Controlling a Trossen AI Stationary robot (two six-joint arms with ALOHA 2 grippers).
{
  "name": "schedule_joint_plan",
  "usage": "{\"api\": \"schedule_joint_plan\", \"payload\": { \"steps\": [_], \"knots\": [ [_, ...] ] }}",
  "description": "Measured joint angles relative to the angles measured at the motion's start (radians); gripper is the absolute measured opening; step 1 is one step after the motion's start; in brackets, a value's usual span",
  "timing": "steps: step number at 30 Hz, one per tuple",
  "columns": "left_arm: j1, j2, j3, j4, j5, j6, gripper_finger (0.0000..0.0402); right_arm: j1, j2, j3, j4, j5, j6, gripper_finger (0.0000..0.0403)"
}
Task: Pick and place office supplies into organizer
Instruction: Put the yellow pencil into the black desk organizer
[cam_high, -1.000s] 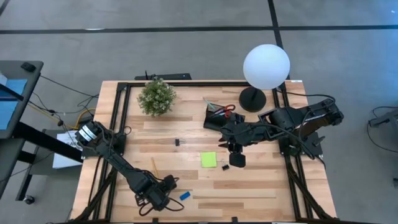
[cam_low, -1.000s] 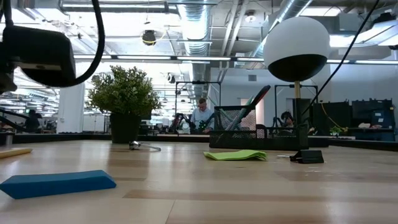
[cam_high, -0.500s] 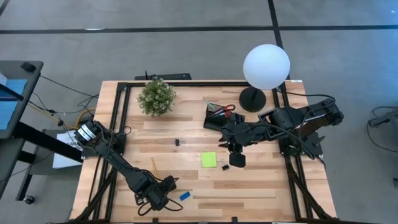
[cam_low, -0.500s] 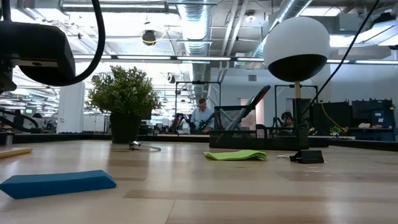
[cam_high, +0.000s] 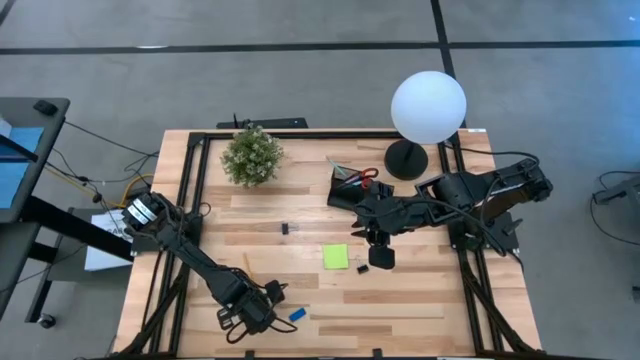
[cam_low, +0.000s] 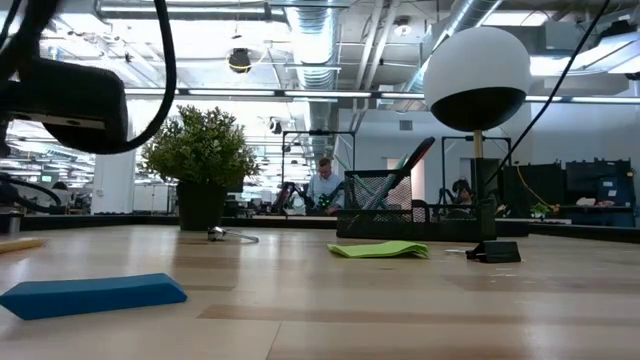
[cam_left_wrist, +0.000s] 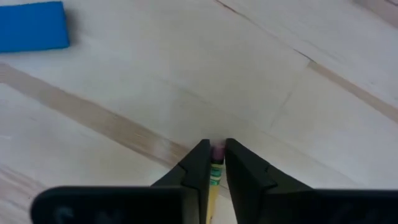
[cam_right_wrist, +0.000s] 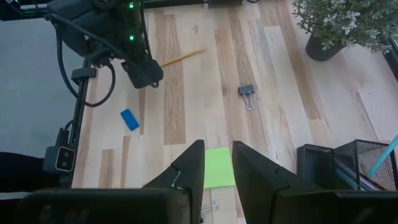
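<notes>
My left gripper (cam_left_wrist: 216, 144) is low over the table's near left part (cam_high: 248, 308) and is closing on the yellow pencil (cam_right_wrist: 183, 56). The blue eraser (cam_high: 297, 314) lies flat on the table just right of it. My right gripper (cam_right_wrist: 217, 146) hovers open above the table's middle (cam_high: 378, 258), with the lime-green sticky-note pad (cam_high: 335, 257) showing through its narrow gap. A small black clip (cam_high: 363, 268) lies beside it, and another clip (cam_high: 284, 229) lies farther left. The black mesh organizer (cam_high: 350, 187) stands at the far side and holds the red-handled scissors (cam_high: 367, 177) and pens. My left gripper has the pencil between its two fingers, just behind the pink eraser tip (cam_left_wrist: 217, 151), coming from above. The fingers lie across the pencil. Its long free part (cam_right_wrist: 186, 55) stretches toward the far edge. It seems to lie on the table (cam_low: 18, 243).
A potted plant (cam_high: 251, 155) stands at the far left. The lamp's round black base (cam_high: 405, 158) and white globe (cam_high: 428, 107) stand right of the organizer. Bare wood lies between the pad and the left arm. A person sits in the room beyond the table (cam_low: 325, 185).
My left arm's wrist has sunk a little toward the table and shifted slightly right over the pencil's end. The right arm and the loose items have kept still.
</notes>
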Motion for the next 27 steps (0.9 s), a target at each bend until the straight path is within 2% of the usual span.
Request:
{"api": "schedule_joint_plan", "payload": {
  "steps": [15,17,22,27],
  "knots": [
    [0.054,0.001,-0.001,0.024,-0.019,-0.061,0.0025,0.0,0.0,0.0,0.0,0.0,0.0,0.0076],
    [0.061,0.004,0.012,0.025,-0.054,-0.085,0.0023,0.0,0.0,0.0,0.0,0.0,0.001,0.0076],
    [0.11,0.009,0.083,0.028,-0.216,-0.145,0.0005,0.004,-0.019,-0.002,-0.016,0.012,0.057,0.0075],
    [0.201,0.008,0.196,0.03,-0.344,-0.263,0.0004,0.041,-0.091,-0.001,-0.112,0.092,0.166,0.0075]
  ]
}}
